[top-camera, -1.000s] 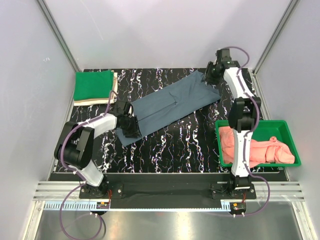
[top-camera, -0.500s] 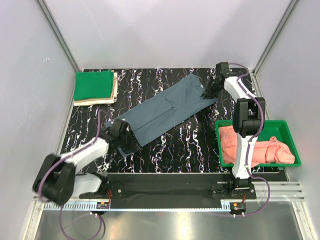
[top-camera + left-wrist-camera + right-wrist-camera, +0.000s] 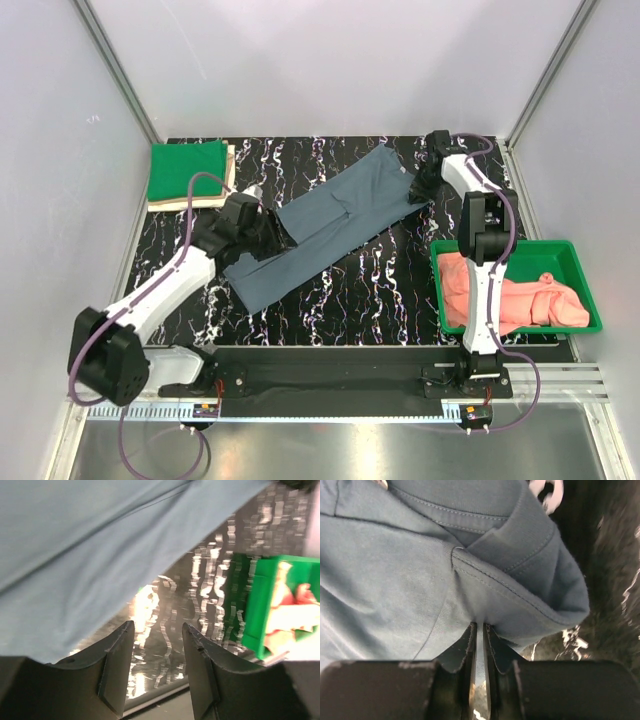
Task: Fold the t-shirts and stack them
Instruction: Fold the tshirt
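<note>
White walls (image 3: pixel 330 60) are closing in the back and both sides, and a black surface (image 3: pixel 400 290) veined with white is stretching out ahead of me. The slate blue-grey t-shirt (image 3: pixel 330 225) is lying across the middle of it as a long diagonal strip, its low end toward my left side and its high end toward the far right corner.

My left end effector (image 3: pixel 157 630) is hanging released at the strip's left edge, about halfway up. Its two fingers (image 3: pixel 117 665) are standing apart with only the shiny surface showing between them. In the left wrist view the cloth is filling the space just beyond and above the fingertips, and I cannot tell whether it is brushing them.

My right end effector (image 3: pixel 479 627) is at the shirt's far right end, clenched. Its fingers are drawn down to a thin slit and are grasping the stitched hem, with the cloth puckering toward the pinch and a folded edge curling off to the right.

At the far left corner the bright green t-shirt (image 3: pixel 185 170) is sitting folded on top of the beige t-shirt (image 3: pixel 190 204). On my near right, the salmon-pink t-shirts (image 3: pixel 520 300) are lying crumpled inside the green tray (image 3: pixel 583 285), well apart from both end effectors.
</note>
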### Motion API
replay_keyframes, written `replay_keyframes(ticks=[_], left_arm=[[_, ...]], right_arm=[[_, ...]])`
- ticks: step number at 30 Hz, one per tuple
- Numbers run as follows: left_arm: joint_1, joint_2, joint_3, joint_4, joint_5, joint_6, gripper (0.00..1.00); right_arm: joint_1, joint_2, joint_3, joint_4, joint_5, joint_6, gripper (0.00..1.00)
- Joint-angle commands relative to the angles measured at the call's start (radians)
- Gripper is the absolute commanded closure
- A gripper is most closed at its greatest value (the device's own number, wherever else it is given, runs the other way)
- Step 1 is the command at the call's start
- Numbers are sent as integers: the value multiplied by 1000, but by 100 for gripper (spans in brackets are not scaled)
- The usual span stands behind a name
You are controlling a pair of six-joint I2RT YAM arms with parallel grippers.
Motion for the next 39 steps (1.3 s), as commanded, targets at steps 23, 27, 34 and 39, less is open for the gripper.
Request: replay_keyframes(ticks=[23,27,34,39], left_arm=[[197,484,111,-68,57,281,52],[211,462,9,-59,-31,245,53],[208,341,-239,51,41,109,56],[99,134,-403,73,35,-39,59]], right_arm=[[-31,76,462,-191,104,-141,66],[-26,-38,323,-162,58,-122,66],[14,-245,0,-5,-8,-45,66],[35,-297,-182,126,-77,24,67]])
